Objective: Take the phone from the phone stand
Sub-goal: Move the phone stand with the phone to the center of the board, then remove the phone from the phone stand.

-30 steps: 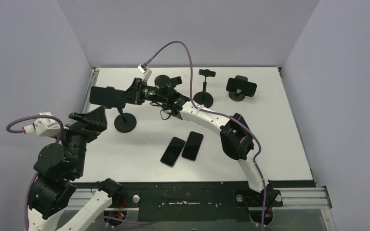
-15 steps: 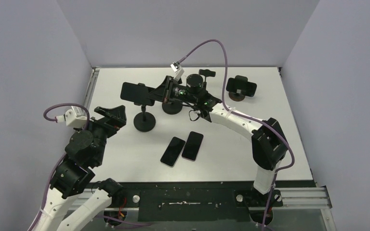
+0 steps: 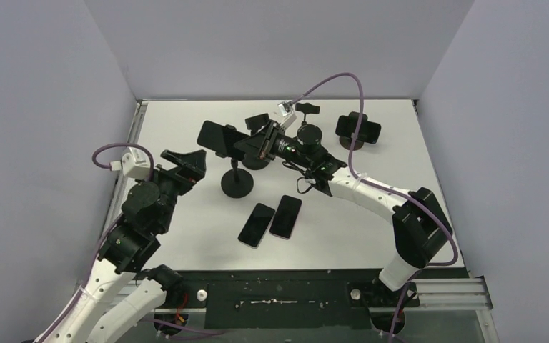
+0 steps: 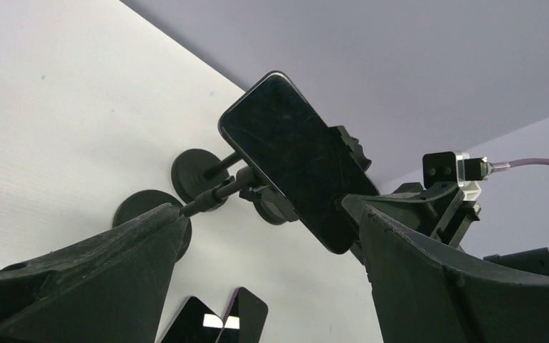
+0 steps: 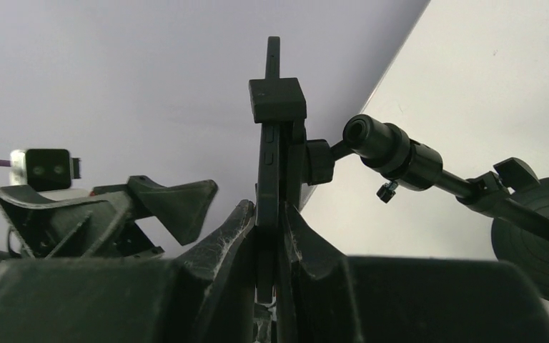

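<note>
Pinching the phone at its right end, upper middle of the overhead view

Right gripper [image 3: 251,145] is clamped edge-on across the phone [image 3: 220,136], which sits in the clamp of the phone stand [image 3: 237,184], above the stand's round base. The phone's long axis runs left to right, reaching leftward away from the right fingers, so freeing it likely means drawing it rightward along that axis. Left gripper [image 3: 189,161] sits lower left of the phone, jaws spread and empty, near but apart.
</note>
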Controlling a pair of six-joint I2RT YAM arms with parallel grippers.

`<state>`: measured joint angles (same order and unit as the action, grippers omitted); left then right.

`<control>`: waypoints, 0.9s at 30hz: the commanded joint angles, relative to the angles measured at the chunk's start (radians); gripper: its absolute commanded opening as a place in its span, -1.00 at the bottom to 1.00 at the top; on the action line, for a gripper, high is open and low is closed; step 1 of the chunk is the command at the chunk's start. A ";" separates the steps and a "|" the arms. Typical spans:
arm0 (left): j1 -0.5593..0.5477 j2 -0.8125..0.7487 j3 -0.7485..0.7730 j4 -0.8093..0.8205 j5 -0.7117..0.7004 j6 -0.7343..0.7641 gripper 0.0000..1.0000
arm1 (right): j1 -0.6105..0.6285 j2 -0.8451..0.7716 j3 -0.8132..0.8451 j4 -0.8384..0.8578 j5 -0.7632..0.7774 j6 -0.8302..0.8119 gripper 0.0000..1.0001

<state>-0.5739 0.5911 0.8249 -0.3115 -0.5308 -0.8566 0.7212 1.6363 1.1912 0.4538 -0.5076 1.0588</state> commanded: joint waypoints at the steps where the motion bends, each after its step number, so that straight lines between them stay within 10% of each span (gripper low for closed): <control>1: 0.026 0.039 -0.050 0.154 0.094 -0.048 0.83 | 0.008 -0.060 -0.054 0.290 0.082 0.112 -1.00; 10: 0.300 0.084 -0.207 0.428 0.452 -0.241 0.73 | 0.016 0.010 -0.134 0.531 0.140 0.193 -1.00; 27: 0.386 0.282 -0.317 0.940 0.587 -0.319 0.62 | 0.037 0.137 -0.156 0.685 0.153 0.259 -1.00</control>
<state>-0.2146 0.8448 0.5179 0.4511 0.0048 -1.1454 0.7422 1.7691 1.0313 0.9894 -0.3660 1.2755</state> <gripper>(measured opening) 0.836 0.118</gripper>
